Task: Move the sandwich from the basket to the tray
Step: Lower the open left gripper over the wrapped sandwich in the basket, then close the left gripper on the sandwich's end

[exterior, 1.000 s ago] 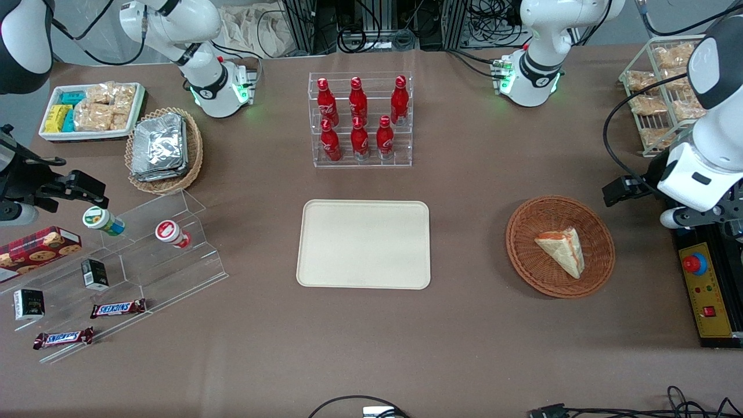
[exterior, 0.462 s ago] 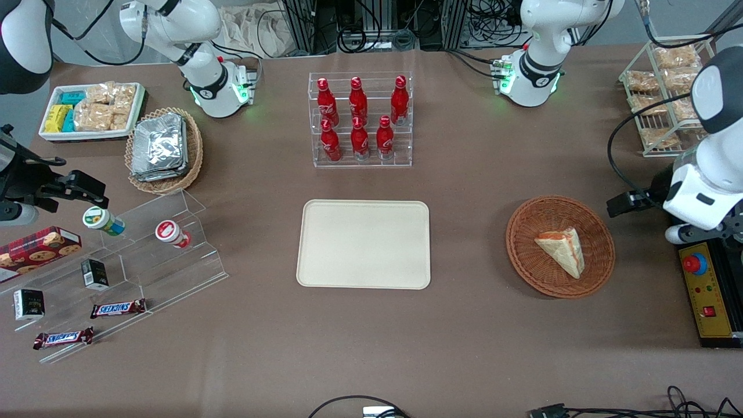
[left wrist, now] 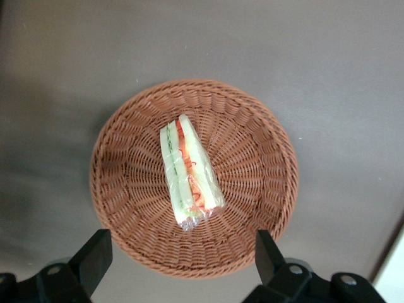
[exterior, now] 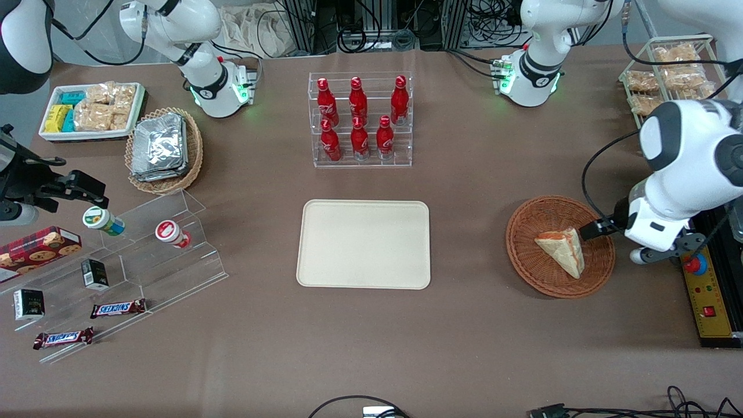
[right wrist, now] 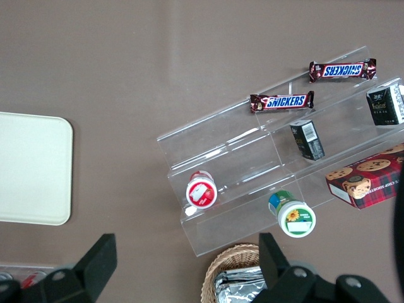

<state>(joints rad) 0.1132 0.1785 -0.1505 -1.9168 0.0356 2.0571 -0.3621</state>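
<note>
The sandwich (exterior: 561,250) lies in the basket (exterior: 600,267), toward the working arm's end of the table. The tray (exterior: 363,244) holds nothing. The gripper (left wrist: 180,259) hangs above the basket, fingers (left wrist: 96,252) spread wide, pinching nothing. In the front view the arm hides only a little of the basket.

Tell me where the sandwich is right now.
The sandwich lies in the reddish-brown wicker basket toward the working arm's end of the table, beside the empty cream tray; the open tool is above the basket.
</note>
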